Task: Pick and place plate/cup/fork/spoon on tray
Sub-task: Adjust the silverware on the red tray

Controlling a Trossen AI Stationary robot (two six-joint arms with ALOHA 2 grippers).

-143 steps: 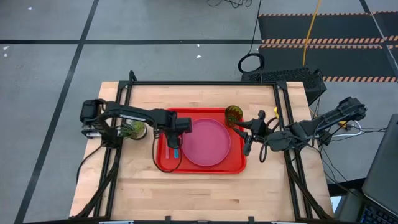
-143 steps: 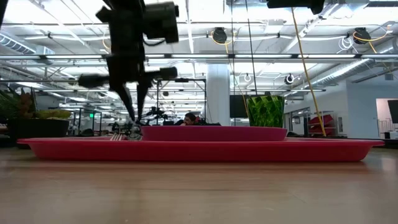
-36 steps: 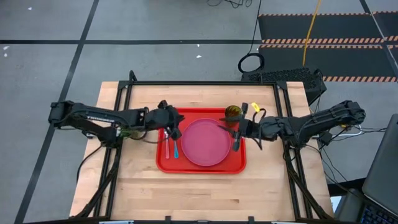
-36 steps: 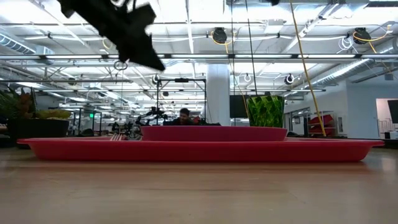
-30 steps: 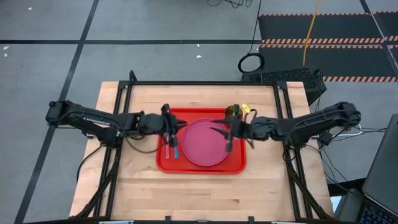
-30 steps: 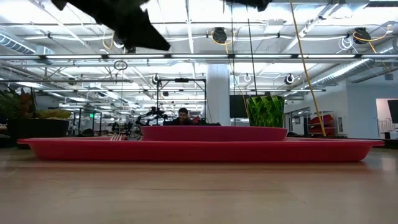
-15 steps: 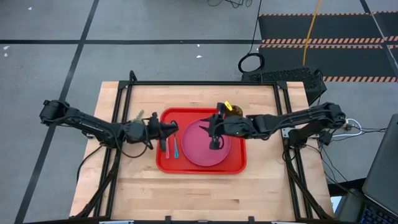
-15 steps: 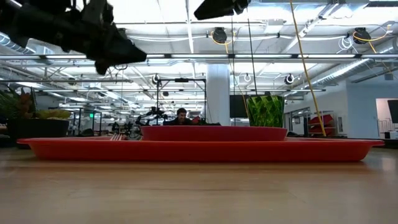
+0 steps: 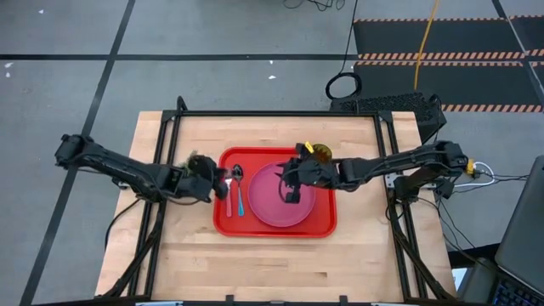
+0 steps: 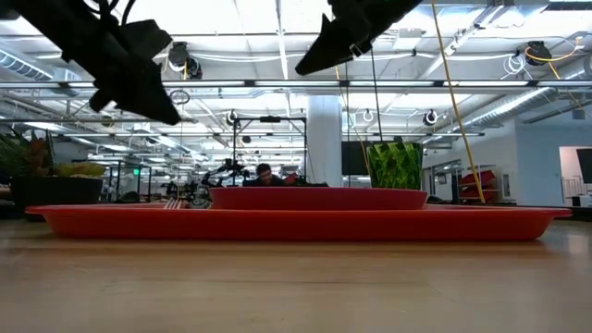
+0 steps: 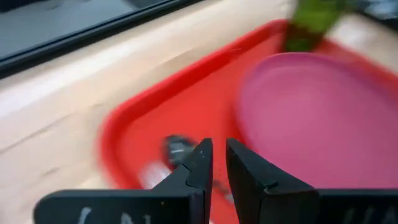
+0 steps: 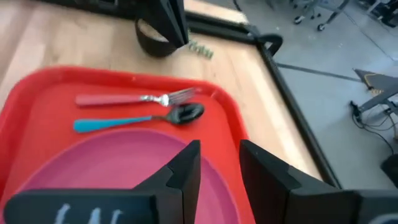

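Note:
The red tray (image 9: 323, 223) lies mid-table with the pink plate (image 9: 270, 206) flat on it. The pink-handled fork (image 12: 134, 98) and the blue-handled spoon (image 12: 137, 119) lie side by side on the tray's left part. The green cup (image 10: 396, 165) stands upright at the tray's far right corner, mostly hidden under my right arm in the high view. My left gripper (image 9: 227, 176) hovers at the tray's left edge near the spoon's bowl, its fingers a narrow gap apart with nothing between them. My right gripper (image 9: 289, 185) hangs open above the plate.
A small potted plant (image 12: 155, 37) stands on the bare wood left of the tray, under my left arm. A black frame (image 9: 272, 113) runs round the table. Bare wood (image 9: 272, 263) lies between the tray and the near edge.
My left gripper has drawn back toward the table's left edge, risen and rolled about its own line. My right gripper has gone toward the table's left, from near the cup to over the plate, and tipped downward. The tableware has stayed put.

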